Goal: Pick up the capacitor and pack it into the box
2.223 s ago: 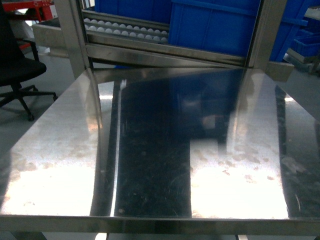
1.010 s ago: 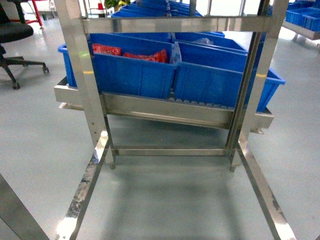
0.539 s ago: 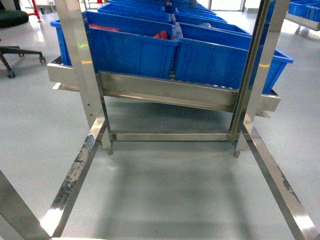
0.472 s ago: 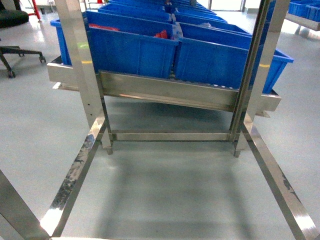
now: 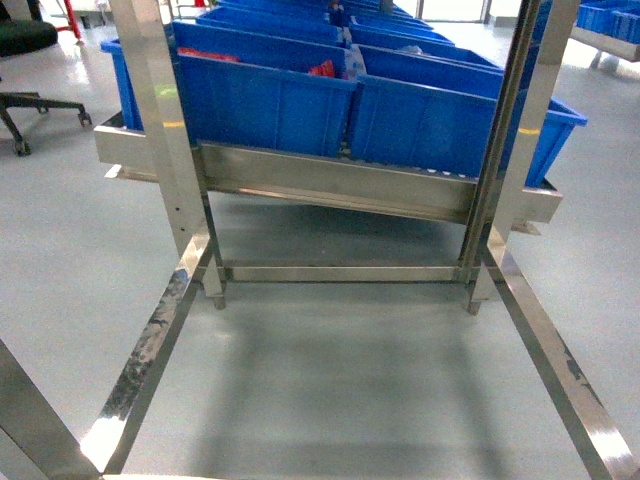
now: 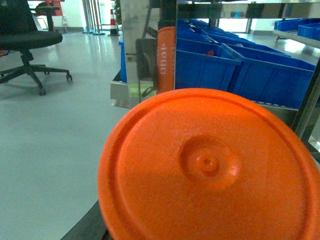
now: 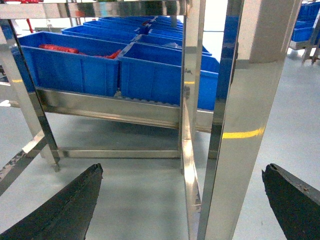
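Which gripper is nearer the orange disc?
Left. The orange disc fills the left wrist view, close before that arm; the right gripper hangs open facing the steel rack, no disc in sight.

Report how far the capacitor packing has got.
Only the pick looks done: the left gripper holds the capacitor, an orange disc. The head view faces blue bins on a steel rack. The right gripper is open and empty. The orange disc fills the left wrist view. Packing remains.

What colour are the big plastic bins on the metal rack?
The bins are bright blue. The head view shows them best, sitting on the steel rack.
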`<state>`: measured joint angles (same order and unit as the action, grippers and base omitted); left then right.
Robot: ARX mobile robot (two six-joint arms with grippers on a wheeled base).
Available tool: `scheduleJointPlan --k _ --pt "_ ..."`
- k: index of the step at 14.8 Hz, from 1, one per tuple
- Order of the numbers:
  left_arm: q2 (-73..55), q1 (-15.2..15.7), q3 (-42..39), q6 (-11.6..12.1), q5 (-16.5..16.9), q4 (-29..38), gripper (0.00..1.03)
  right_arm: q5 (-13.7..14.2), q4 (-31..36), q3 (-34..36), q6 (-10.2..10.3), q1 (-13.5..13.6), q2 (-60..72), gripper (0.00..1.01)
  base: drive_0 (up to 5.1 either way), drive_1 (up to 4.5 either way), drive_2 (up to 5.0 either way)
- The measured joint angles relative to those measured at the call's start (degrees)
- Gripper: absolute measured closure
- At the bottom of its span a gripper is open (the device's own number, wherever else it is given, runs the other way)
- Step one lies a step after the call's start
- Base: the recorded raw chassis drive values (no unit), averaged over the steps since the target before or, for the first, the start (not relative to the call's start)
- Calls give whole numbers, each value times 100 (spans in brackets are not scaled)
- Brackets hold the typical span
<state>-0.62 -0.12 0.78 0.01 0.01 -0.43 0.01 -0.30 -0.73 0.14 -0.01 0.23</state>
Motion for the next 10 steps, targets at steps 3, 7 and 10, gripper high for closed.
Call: scheduleJointPlan --k 3,7,10 --pt "0 0 0 0 4 2 59 2 7 0 0 0 0 3 -475 270 270" --pt "0 0 0 0 0 4 59 0 -9 0 0 0 2 3 -496 250 250" --pt "0 0 0 0 0 15 59 0 0 0 0 0 2 3 -498 247 247"
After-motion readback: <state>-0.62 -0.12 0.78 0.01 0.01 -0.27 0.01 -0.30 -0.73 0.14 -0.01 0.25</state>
